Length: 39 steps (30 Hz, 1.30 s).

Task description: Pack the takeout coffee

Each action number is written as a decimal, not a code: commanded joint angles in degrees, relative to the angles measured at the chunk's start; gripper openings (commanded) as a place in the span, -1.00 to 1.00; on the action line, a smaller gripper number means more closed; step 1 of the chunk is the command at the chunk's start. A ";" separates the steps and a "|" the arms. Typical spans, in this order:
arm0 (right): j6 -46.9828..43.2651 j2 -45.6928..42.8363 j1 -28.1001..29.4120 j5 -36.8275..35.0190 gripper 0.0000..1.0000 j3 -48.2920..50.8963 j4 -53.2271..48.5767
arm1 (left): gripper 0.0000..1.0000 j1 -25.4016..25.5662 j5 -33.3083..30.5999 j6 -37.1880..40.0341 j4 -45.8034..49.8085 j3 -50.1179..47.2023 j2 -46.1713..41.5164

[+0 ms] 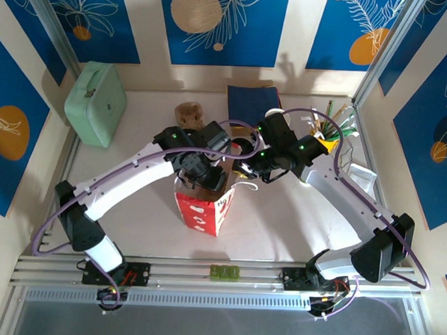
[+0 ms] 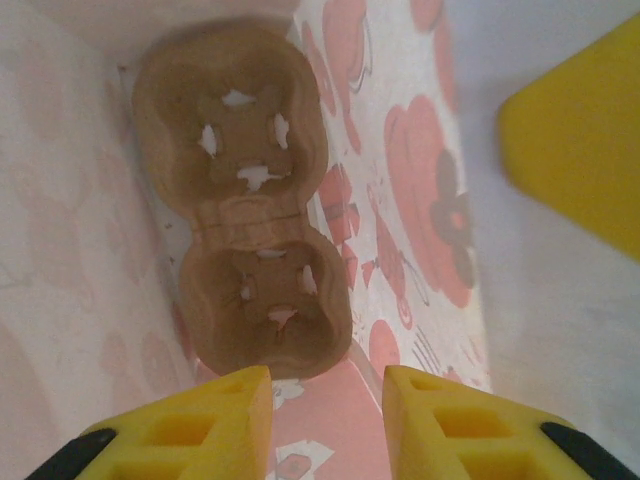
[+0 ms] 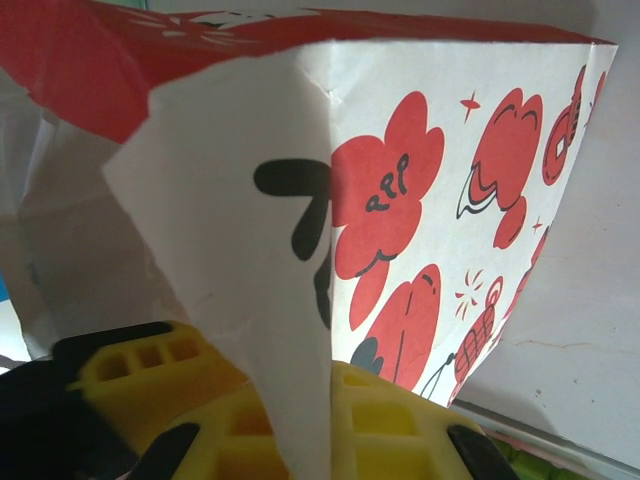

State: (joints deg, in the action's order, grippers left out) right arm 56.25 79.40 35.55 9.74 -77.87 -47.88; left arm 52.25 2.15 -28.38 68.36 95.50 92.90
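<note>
Two arms are meeting over a paper bag (image 1: 202, 214) that is standing upright in the middle of the counter (image 1: 280, 230).
The left arm (image 1: 133, 178) is reaching in from the left and the right arm (image 1: 349, 193) from the right, while a mint-green box (image 1: 96, 103) is sitting at the far left corner. The red-and-white bag is standing open, and a brown cardboard cup carrier (image 2: 245, 200) is lying at its bottom with both wells showing empty. The left jaws are hanging released above the bag's mouth, pointing down at the carrier, with nothing between them. The right jaws are clenching the bag's upper edge. Where the coffee cup is standing I cannot tell.
</note>
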 commanded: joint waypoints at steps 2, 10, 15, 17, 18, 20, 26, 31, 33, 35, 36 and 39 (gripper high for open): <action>0.87 -0.15 -0.39 2.31 -1.00 0.96 0.70 | -0.34 -0.17 2.56 1.13 -0.57 -2.54 1.47; 0.96 -0.27 -0.66 2.83 -1.00 1.89 1.11 | -0.44 -2.30 5.69 1.80 -4.38 -7.38 3.27; 0.90 0.05 -0.68 3.35 -1.00 2.19 1.39 | -0.48 -3.27 8.65 2.03 -6.26 -8.67 4.82; 0.92 0.13 -0.67 3.36 -1.00 2.18 1.34 | -0.48 -3.46 8.58 1.94 -6.31 -8.66 5.35; 0.90 0.09 -0.73 3.44 -1.00 2.27 1.38 | -0.49 -3.52 8.56 1.85 -6.39 -8.67 5.65; 0.96 0.06 -0.73 3.45 -1.00 2.19 1.38 | -0.51 -3.56 8.75 1.98 -6.48 -8.82 6.24; 0.97 0.07 -0.75 3.47 -1.00 1.98 1.23 | -0.57 -4.48 8.95 1.87 -8.16 -10.64 7.67; 0.74 0.40 -0.75 3.45 -1.00 1.58 0.72 | -0.61 -4.95 9.62 2.27 -9.12 -12.00 8.98; 0.64 0.54 -0.75 3.58 -1.00 1.43 0.54 | -0.62 -4.96 9.71 2.45 -9.37 -12.42 9.46; 0.47 0.82 -0.75 3.53 -1.00 1.17 0.25 | -0.63 -5.03 10.13 2.54 -9.79 -13.08 9.75; 0.31 0.85 -0.79 3.55 -1.00 1.02 0.11 | -0.63 -5.00 10.68 2.63 -10.27 -13.55 9.97; 0.09 1.22 -0.83 3.45 -1.00 0.43 -0.26 | -0.63 -5.22 11.37 2.54 -10.68 -14.44 10.88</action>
State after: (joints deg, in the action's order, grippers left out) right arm 56.64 79.85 34.83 12.25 -76.38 -46.76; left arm 47.79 11.64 -26.48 57.10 82.46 101.65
